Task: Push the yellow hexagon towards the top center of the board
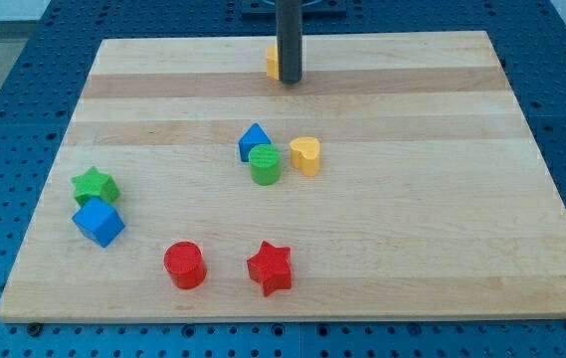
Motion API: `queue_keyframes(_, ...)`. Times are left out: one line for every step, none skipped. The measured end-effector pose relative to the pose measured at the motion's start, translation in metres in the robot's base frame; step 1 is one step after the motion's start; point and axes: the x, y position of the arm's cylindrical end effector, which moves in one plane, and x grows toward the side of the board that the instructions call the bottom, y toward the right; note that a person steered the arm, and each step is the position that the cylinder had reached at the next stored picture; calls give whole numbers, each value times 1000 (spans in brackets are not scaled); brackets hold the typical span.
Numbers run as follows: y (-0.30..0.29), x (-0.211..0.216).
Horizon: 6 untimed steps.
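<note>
The yellow hexagon (273, 62) sits near the top centre of the wooden board (412, 199), mostly hidden behind my rod. My tip (289, 81) rests on the board just to the right of and slightly below the hexagon, touching or almost touching it. Only the hexagon's left part shows.
A blue triangular block (253, 138), a green cylinder (265, 164) and a yellow heart (305, 155) cluster at mid-board. A green star (94, 185) and a blue cube (97, 221) lie at the left. A red cylinder (184, 265) and a red star (270, 267) lie near the bottom.
</note>
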Motion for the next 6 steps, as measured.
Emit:
queue_keyframes(-37, 4)
queue_keyframes(-79, 4)
queue_keyframes(-33, -5)
queue_keyframes(9, -32)
queue_keyframes(13, -5)
queue_keyframes(64, 70)
